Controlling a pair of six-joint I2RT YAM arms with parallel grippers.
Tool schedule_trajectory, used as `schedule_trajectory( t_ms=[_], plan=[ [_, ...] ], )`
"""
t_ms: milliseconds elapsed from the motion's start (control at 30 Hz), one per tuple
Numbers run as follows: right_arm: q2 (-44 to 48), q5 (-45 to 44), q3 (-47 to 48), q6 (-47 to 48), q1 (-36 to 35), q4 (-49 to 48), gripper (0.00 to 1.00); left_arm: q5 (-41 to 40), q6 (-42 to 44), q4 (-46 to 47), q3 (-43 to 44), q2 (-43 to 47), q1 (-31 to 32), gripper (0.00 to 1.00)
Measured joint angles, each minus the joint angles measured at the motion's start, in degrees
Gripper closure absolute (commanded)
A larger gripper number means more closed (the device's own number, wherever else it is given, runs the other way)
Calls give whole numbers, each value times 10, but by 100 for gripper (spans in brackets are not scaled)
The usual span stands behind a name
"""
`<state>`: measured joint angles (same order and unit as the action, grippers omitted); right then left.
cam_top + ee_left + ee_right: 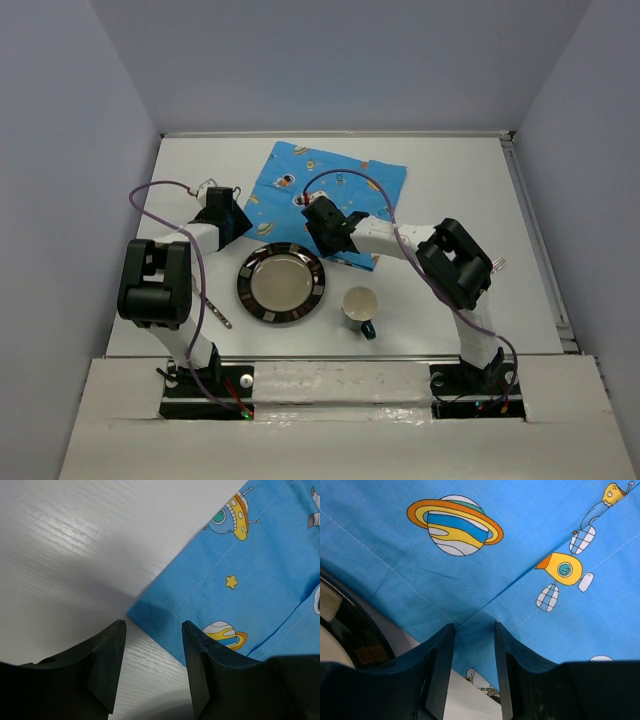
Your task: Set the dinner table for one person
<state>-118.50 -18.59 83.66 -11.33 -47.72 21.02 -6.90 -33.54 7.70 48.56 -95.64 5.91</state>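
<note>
The white surface [460, 200] fills the middle of the top view. A blue mat [300, 175] lies on it, upper centre. Below the mat sit a dark-rimmed plate [281, 285] and, to its right, a mug [360, 305]. A utensil [220, 315] lies left of the plate. The left claw [152, 625] is about half open at the mat's left corner, holding nothing. The right claw [474, 627] hangs over a fold at the mat's lower edge, its fingers close together; I cannot tell whether they pinch the cloth.
</note>
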Motion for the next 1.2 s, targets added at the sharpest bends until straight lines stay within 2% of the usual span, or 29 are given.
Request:
schedule_trajectory(
  t_ms=[167, 367, 567, 967, 1200],
  plan=[
    [2, -10, 0, 0, -3, 4, 50, 0, 0, 0, -2, 0, 0, 41],
    [13, -10, -2, -1, -13, 16, 62, 1, 0, 2, -3, 0, 0, 41],
    [15, -7, -2, -2, -18, 18, 67, 1, -1, 4, -5, 0, 0, 42],
    [14, -5, -2, -7, -19, 20, 69, 1, -2, 11, -10, 0, 0, 41],
    [10, -9, -2, -9, -19, 24, 61, 1, -2, 11, -10, 0, 0, 41]
  ],
)
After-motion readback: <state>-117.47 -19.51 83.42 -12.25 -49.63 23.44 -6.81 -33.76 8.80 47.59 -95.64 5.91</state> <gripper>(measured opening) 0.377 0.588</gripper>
